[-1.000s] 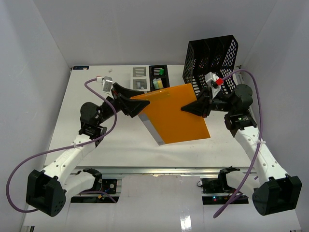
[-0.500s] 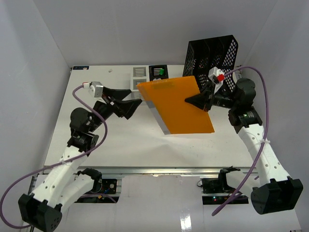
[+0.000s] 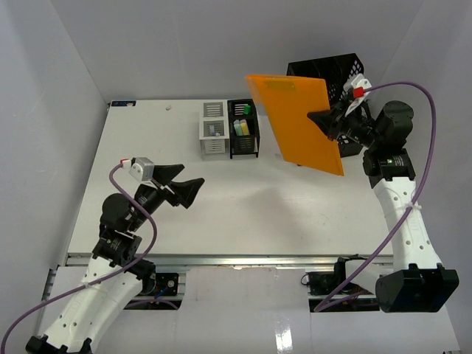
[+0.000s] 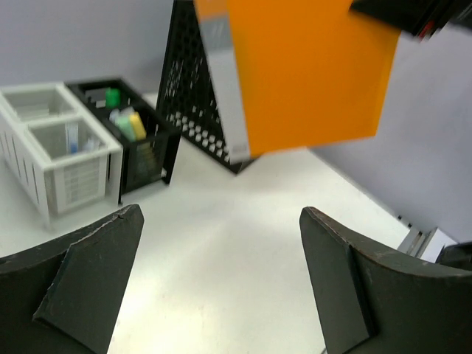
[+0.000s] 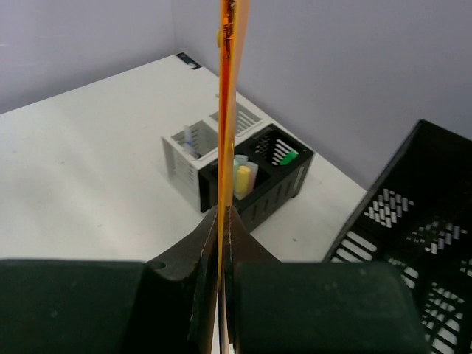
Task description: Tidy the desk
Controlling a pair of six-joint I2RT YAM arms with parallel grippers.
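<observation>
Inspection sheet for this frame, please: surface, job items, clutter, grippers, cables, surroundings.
Surface: white desk, mostly bare in the middle and near side.
Job's things: orange folder held in the air, on edge, in front of the black file basket at the far right.
Clutter: white organizer and black organizer side by side at the far edge, green and yellow items in the black one.
Grippers: right gripper shut on the folder's edge; left gripper open, empty, above the near left.
Cables: purple cable loops off each wrist, clear of the items.
Surroundings: white walls; metal rail and black equipment along the near edge.
</observation>
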